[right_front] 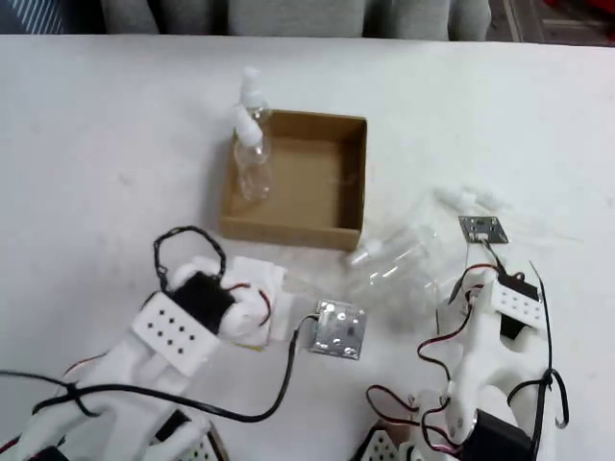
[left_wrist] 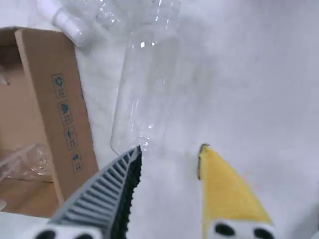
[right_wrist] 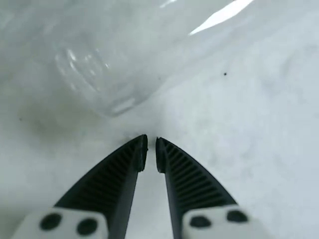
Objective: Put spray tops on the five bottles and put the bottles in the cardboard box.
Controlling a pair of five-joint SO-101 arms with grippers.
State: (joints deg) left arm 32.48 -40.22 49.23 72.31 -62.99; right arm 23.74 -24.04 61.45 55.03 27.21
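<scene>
Left claw [left_wrist: 169,149] gapes wide, empty. Cardboard box [right_front: 288,230] sits mid-counter [right_front: 115,144], with capped bottles [right_front: 252,154] standing at its far corner. Clear bottle [left_wrist: 144,89] lies on its side beside the box, base toward left claw. Right claw [right_wrist: 151,142] is nearly closed, empty. Judgement: grip mid-body, gently; thin plastic likely rolls or dents.

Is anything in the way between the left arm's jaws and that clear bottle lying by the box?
Nothing visible. The left gripper, jaws open, points at the clear plastic bottle lying on the white table, its end right at their tips. The brown cardboard box stands alongside, outside that path.
</scene>
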